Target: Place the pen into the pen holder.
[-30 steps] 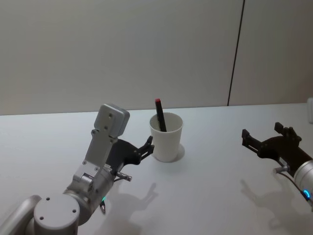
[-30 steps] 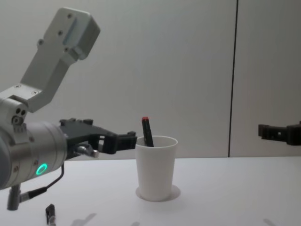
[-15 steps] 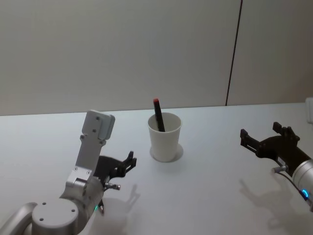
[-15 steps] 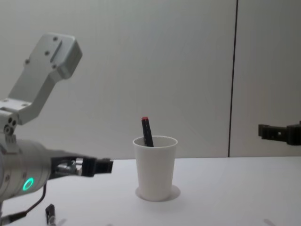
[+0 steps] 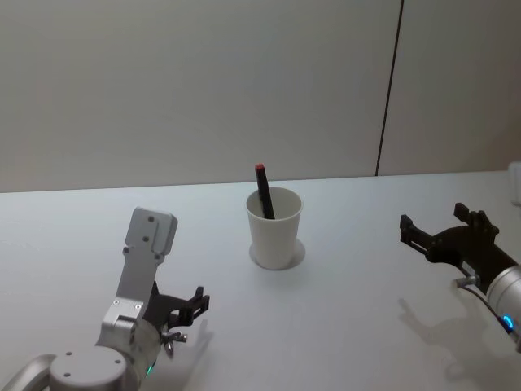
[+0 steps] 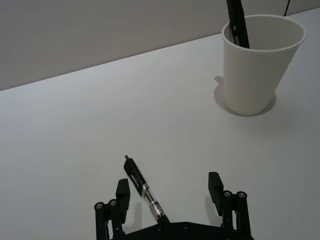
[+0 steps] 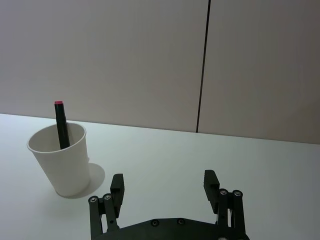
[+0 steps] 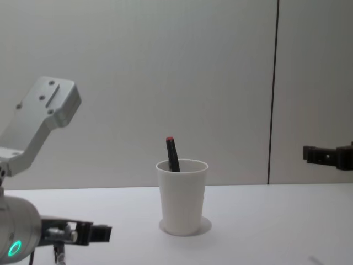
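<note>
The pen holder (image 5: 274,230) (image 8: 182,196) (image 6: 260,65) (image 7: 60,161) is a white paper cup standing mid-table. A black pen with a red cap (image 5: 264,189) (image 8: 172,154) (image 7: 61,124) leans inside it. A second black pen (image 6: 142,189) (image 8: 57,254) lies flat on the table at the near left. My left gripper (image 6: 169,189) (image 5: 191,305) (image 8: 94,234) hangs open low over this lying pen, one finger on each side, not touching it. My right gripper (image 5: 435,220) (image 7: 164,184) (image 8: 315,154) stands open and idle at the right, well away from the cup.
The white table (image 5: 350,326) stretches bare between the cup and both grippers. A grey wall with a dark vertical seam (image 5: 389,90) closes the back. A pale part of my right arm shows at the far right edge.
My left gripper has drawn back from beside the cup toward the near left and sunk low over the lying pen. The right arm and the cup have not moved.
</note>
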Robot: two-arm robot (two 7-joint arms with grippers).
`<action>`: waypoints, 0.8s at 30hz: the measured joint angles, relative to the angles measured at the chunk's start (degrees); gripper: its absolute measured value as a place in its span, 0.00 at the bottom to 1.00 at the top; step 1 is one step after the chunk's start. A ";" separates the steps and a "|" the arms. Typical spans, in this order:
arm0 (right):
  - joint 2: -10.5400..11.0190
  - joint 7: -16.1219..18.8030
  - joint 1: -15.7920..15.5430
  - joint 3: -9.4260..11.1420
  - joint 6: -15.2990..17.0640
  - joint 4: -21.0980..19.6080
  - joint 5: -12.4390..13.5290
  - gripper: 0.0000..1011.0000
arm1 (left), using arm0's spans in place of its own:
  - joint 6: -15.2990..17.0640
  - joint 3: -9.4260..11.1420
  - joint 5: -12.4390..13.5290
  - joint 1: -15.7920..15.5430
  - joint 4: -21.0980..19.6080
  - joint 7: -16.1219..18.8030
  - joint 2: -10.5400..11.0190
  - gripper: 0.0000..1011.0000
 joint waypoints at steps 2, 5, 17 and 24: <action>0.00 0.00 0.00 0.00 0.00 0.00 0.00 0.99 | 0.52 -0.20 -0.46 0.32 0.09 0.60 -0.04 0.99; 0.00 0.00 0.00 0.00 0.00 0.00 0.00 0.99 | 1.19 -0.46 -1.13 0.69 0.26 1.42 -0.13 0.99; 0.00 0.00 0.00 0.00 0.00 0.01 0.00 0.99 | 3.16 -1.52 -2.98 1.35 1.17 3.48 -0.74 0.99; 0.00 0.00 0.00 0.00 -0.01 0.01 0.00 0.99 | 3.71 -2.08 -3.62 1.32 2.02 3.88 -1.27 0.99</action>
